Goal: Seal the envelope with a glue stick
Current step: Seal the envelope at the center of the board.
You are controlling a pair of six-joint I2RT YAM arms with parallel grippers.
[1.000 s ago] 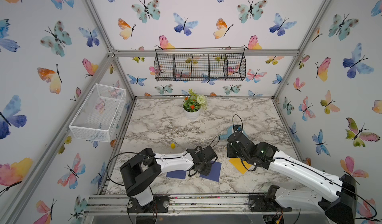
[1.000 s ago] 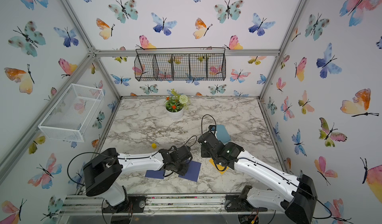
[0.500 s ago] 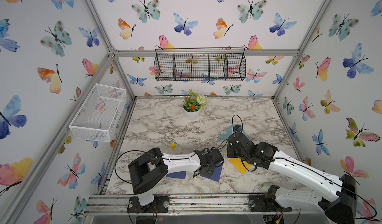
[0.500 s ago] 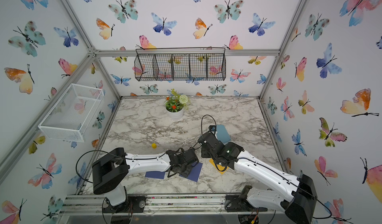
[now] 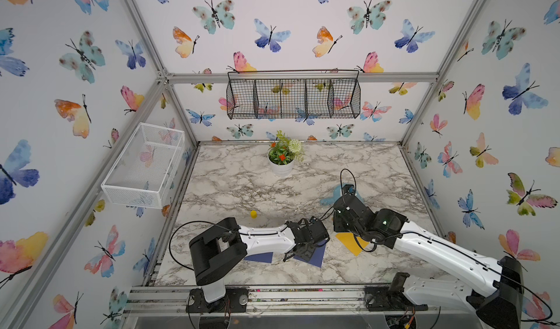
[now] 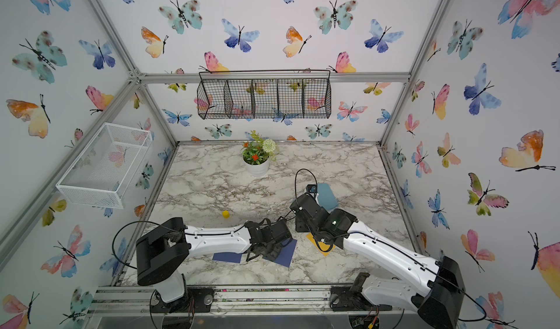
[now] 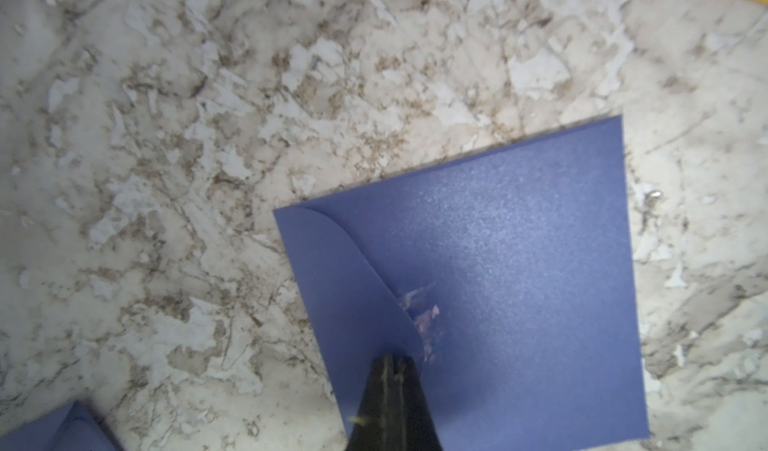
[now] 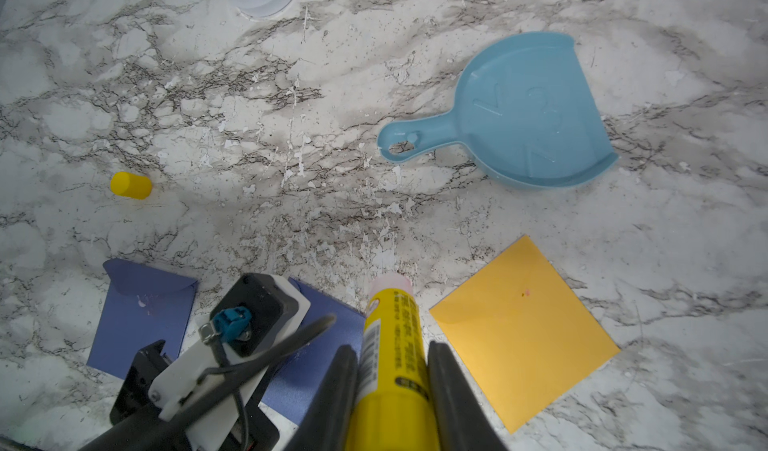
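The right gripper (image 8: 390,351) is clamping the glue stick (image 8: 390,303) round its yellow barrel. The cap is off, and the pale tip is pointing out over the counter (image 8: 291,137) between the blue envelope (image 7: 498,282) and a yellow envelope (image 8: 523,336). The left gripper (image 7: 392,370) is sitting pressed together on the point of the flap (image 7: 345,282), which is curling up over a glue smear. I can't tell whether it's nipping the paper or only pushing it. The stick looks light and rigid with slick plastic, so a mid-barrel hold is suiting it, though the soft tip is likely smearing under pressure. The blue envelope is flimsy, so it's best taken at the flap. The cap (image 8: 131,185) is lying well apart.
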